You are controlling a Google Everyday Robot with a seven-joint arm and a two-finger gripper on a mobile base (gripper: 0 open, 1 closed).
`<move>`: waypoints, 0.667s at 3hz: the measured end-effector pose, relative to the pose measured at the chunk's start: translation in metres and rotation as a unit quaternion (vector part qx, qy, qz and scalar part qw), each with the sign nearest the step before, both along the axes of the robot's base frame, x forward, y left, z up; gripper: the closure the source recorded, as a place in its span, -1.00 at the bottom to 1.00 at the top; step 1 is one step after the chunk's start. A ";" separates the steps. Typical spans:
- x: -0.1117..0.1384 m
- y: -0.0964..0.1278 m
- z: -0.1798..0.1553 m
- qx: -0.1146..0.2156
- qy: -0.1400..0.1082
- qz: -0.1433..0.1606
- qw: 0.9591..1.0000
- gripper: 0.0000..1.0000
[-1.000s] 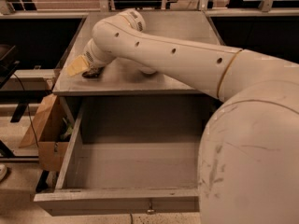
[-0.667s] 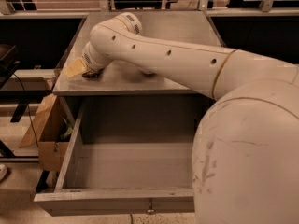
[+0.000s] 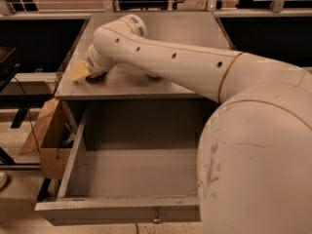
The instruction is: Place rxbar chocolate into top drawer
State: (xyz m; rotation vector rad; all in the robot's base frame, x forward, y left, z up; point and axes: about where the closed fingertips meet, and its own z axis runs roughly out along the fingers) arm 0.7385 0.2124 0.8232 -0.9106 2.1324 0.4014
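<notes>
My gripper (image 3: 80, 72) is low over the front left corner of the grey table top (image 3: 165, 26), at the end of my white arm (image 3: 165, 57), which reaches in from the right. A small dark shape (image 3: 95, 77) lies on the table right at the gripper. It looks like the rxbar chocolate, mostly hidden by the wrist. The top drawer (image 3: 117, 209) is pulled wide open below the table. Its grey inside is bare, and its small metal knob (image 3: 156, 220) is at the front centre.
A brown cardboard box (image 3: 46, 140) stands on the floor left of the drawer. A dark shelf (image 3: 7, 65) and a cable are at the far left. My arm's large white base (image 3: 258, 165) covers the drawer's right side.
My gripper has slid a little to the left along the table's front edge, toward the corner. The drawer has stayed open and has not moved.
</notes>
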 end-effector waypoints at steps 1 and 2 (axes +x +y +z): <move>0.000 0.000 0.007 0.000 0.000 0.000 1.000 0.31; 0.000 0.000 0.012 0.000 0.000 0.000 1.000 0.75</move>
